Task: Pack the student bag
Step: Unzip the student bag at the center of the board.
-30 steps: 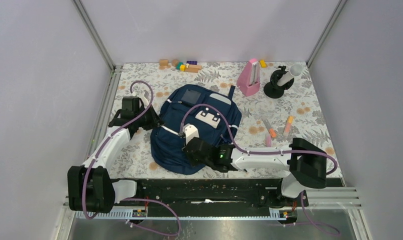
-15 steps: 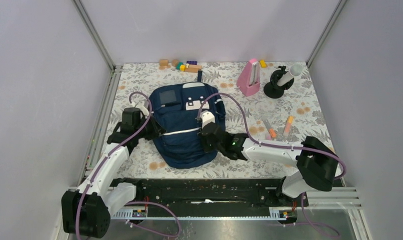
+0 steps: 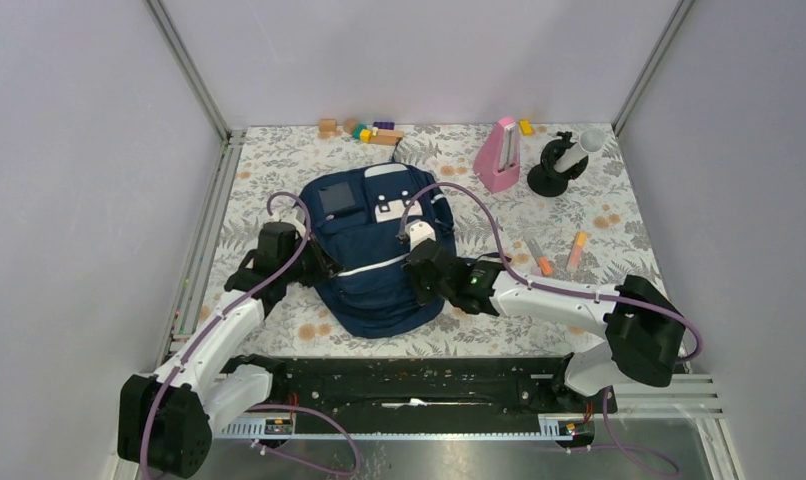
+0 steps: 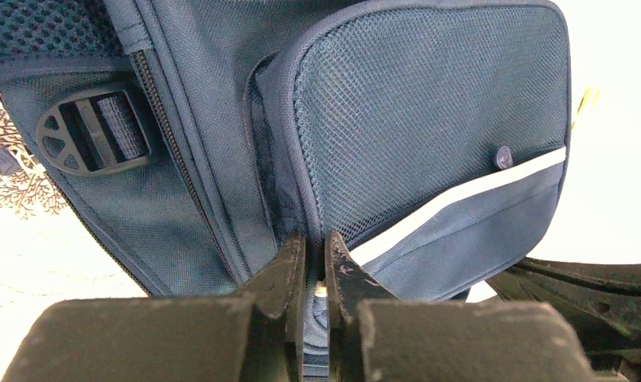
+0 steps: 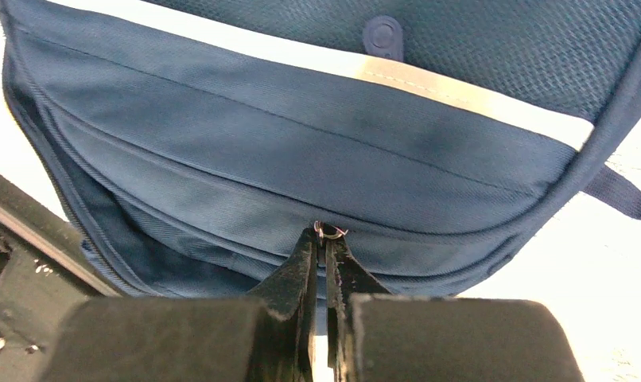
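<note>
The student bag (image 3: 364, 245), a navy blue backpack with thin white stripes and a white patch, lies flat in the middle of the floral table. My left gripper (image 3: 317, 262) is at its left edge, shut on a fold of the bag's fabric beside the mesh side pocket (image 4: 413, 127), in the left wrist view (image 4: 316, 251). My right gripper (image 3: 419, 272) is at the bag's front pocket, shut on a small metal zipper ring (image 5: 328, 232) on the bag's seam.
A pink metronome-shaped block (image 3: 499, 155) and a black stand with a white ball (image 3: 559, 165) stand at the back right. Coloured blocks (image 3: 364, 130) lie at the back. Markers (image 3: 554, 255) lie to the right of the bag. The black rail (image 3: 419, 375) runs along the near edge.
The bag has been turned, its top now pointing away from me. Both grippers moved with it, still holding its left edge and front pocket.
</note>
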### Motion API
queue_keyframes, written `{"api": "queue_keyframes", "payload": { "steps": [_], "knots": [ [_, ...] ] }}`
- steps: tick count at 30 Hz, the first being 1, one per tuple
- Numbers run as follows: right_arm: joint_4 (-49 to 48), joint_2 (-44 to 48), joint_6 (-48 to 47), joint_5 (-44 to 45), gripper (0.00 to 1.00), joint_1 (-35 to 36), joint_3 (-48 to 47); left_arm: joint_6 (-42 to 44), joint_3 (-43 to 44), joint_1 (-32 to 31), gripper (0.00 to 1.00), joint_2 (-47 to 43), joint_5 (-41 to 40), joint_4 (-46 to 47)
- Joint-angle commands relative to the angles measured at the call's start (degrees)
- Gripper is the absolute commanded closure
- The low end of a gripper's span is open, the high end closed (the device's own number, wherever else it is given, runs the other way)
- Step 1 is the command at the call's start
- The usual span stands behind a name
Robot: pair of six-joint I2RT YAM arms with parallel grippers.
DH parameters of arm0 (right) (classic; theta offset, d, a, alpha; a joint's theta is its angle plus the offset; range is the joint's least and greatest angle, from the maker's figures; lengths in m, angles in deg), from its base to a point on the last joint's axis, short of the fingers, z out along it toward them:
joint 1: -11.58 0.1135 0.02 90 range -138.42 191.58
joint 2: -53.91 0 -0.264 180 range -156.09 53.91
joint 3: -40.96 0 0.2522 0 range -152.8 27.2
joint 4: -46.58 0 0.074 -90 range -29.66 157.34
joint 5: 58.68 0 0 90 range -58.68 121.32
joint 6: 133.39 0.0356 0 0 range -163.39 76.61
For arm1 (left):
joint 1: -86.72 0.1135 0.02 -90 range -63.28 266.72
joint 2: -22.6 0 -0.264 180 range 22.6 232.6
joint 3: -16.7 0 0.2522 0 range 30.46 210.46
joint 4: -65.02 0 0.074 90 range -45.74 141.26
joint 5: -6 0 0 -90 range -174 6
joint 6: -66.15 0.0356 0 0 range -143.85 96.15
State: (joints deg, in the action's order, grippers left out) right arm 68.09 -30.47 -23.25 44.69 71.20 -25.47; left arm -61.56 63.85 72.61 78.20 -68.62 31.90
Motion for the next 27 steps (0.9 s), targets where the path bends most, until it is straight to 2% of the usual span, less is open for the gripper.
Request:
{"api": "queue_keyframes", "payload": {
  "steps": [1, 18, 27],
  "knots": [
    [1.7, -0.9, 1.5, -5.7, 1.00, 2.3, -5.7, -4.6, -0.6, -2.7, 1.00, -0.7, 2.7, 8.9],
    [3.8, -11.2, 3.2, -9.4, 1.00, 6.5, -18.0, -10.3, -3.1, -4.3, 1.00, -2.0, 0.8, 14.3],
    [0.2, -14.6, 4.4, -11.5, 1.00, 7.4, -20.3, -13.2, -3.3, -6.0, 1.00, -2.0, 0.4, 16.2]
  ]
}}
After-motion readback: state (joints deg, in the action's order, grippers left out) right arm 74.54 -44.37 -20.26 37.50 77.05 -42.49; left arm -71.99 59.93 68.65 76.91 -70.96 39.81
